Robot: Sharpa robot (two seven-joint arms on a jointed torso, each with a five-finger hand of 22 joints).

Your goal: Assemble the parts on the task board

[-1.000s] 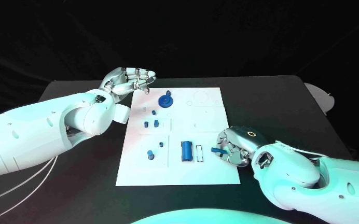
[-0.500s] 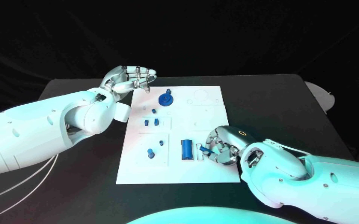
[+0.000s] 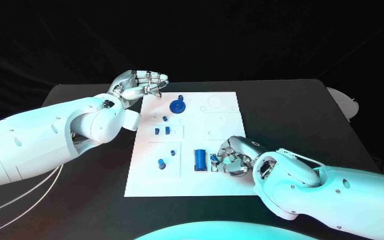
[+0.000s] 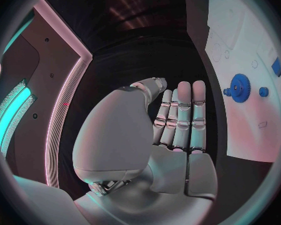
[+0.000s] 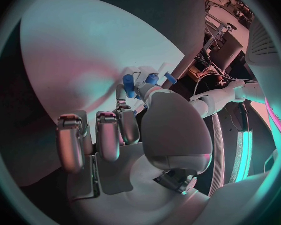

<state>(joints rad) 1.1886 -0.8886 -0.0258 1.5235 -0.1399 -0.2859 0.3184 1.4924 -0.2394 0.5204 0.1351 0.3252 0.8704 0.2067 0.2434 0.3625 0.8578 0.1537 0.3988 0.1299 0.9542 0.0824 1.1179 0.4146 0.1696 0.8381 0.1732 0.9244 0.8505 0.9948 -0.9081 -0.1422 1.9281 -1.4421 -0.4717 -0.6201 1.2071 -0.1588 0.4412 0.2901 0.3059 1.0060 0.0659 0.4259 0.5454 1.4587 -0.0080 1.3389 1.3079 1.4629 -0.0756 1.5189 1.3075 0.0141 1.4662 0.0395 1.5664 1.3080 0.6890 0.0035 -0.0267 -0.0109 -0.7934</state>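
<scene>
Head view: part [image 3: 215,159] seemingly under right hand [image 3: 233,157]

Black table [image 3: 296,112]; a pale rounded object [image 3: 345,102] at its far right edge.

- The left hand [image 4: 159,135] took up the middle of the left wrist view, palm facing the camera, its fingers [image 4: 192,110] held straight and close side by side, with nothing between them.
- The thumb [image 4: 150,87] bent across towards the fingertips.
- Beside the hand lay the white task board [image 4: 253,115], resting on the dark worktop [image 4: 147,50].
- A blue gear [image 4: 240,88] stood on the board, well apart from the fingers.
- A small round blue part [image 4: 263,91] sat just beside the gear.
- Another blue part [image 4: 277,66] showed at the board's far edge, cut off by the circle's rim.
</scene>
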